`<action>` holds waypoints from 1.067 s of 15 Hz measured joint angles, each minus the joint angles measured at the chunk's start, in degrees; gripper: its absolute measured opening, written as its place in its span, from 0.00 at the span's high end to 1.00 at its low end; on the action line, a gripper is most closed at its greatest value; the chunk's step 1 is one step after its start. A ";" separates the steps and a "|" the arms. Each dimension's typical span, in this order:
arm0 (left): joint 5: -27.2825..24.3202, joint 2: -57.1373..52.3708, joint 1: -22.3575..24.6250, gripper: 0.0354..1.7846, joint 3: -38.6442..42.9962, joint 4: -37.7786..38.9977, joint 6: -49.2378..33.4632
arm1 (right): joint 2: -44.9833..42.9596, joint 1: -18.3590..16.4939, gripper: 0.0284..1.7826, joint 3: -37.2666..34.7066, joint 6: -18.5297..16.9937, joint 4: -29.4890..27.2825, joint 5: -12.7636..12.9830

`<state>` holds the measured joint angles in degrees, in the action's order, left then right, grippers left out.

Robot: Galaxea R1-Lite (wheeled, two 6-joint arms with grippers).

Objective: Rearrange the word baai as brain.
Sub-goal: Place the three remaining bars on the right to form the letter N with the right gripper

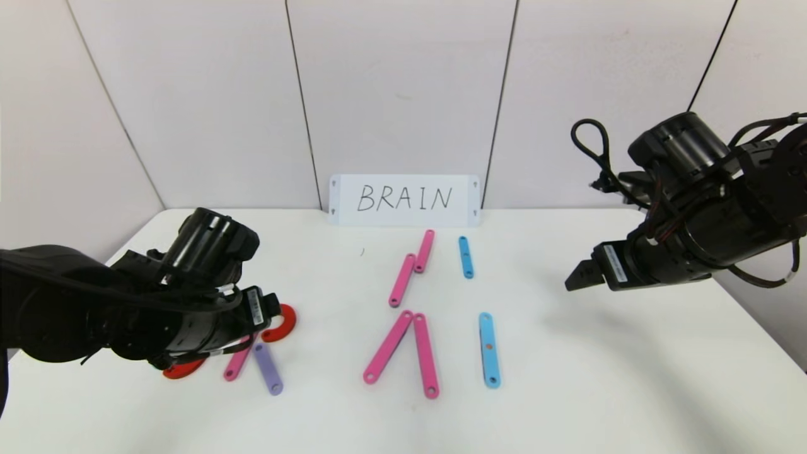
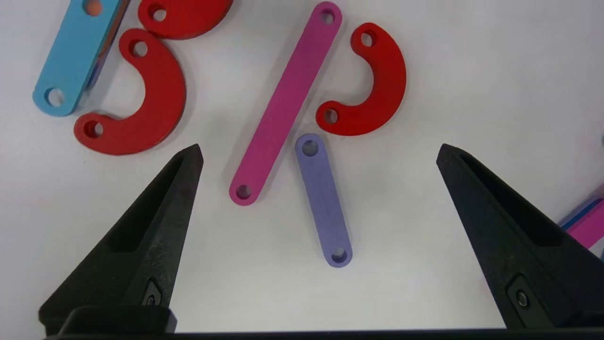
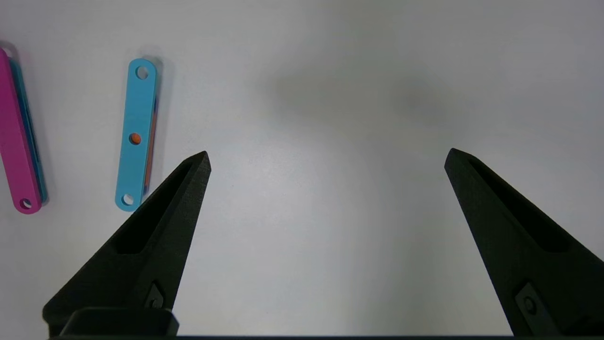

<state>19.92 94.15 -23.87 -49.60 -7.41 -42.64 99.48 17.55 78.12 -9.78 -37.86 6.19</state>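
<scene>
Flat strips lie on the white table (image 1: 592,378). At the left, a pink strip (image 2: 285,104), a purple strip (image 2: 324,200) and a red arc (image 2: 373,87) lie close together; further red arcs (image 2: 141,101) and a light-blue strip (image 2: 75,54) lie beside them. My left gripper (image 2: 320,152) is open, empty, and hovers over this group. In the head view the purple strip (image 1: 268,369) shows below the left arm. In the middle lie pink strips (image 1: 389,347) and light-blue strips (image 1: 489,349). My right gripper (image 3: 326,158) is open and empty over bare table at the right.
A white card (image 1: 405,200) with handwritten BRAIN leans on the back wall. Two more pink strips (image 1: 411,268) and a short light-blue strip (image 1: 466,256) lie near it. The light-blue strip also shows in the right wrist view (image 3: 137,134), beside a pink strip (image 3: 16,141).
</scene>
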 joint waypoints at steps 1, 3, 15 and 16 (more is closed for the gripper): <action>-1.04 0.01 0.85 0.03 0.90 2.54 1.05 | 0.00 -0.04 0.02 0.00 0.00 0.00 0.02; -4.13 0.15 2.45 0.03 1.60 3.75 2.32 | 0.09 0.02 0.02 0.02 0.00 0.02 0.00; -12.87 5.80 8.50 0.03 2.47 11.00 9.63 | 0.35 -0.02 0.02 0.00 0.00 0.02 0.00; -13.64 6.75 9.00 0.03 2.67 12.90 10.97 | 0.35 -0.02 0.02 0.00 0.02 0.02 0.00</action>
<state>6.28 100.90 -14.87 -46.93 5.49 -31.67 99.83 17.53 78.12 -9.75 -37.84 6.19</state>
